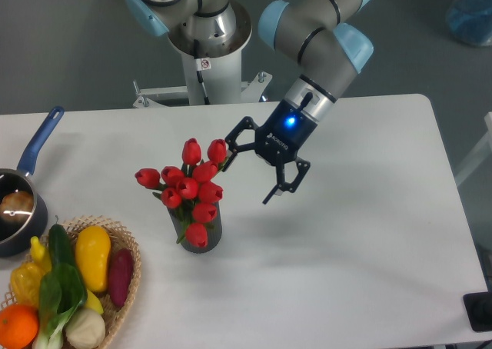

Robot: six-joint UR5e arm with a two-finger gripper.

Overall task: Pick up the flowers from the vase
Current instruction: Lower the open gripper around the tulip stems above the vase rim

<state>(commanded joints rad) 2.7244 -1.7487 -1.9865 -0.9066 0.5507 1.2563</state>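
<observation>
Gripper [247, 170] jaws spread, empty, right of flowers [190, 181]. Risk: glancing contact, toppling light vase [203, 235].

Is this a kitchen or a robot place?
Probably a robot lab, set up like a pretend kitchen. A robot arm's gripper hangs open beside red flowers in a vase, with a basket of vegetables on a bare white table.
</observation>
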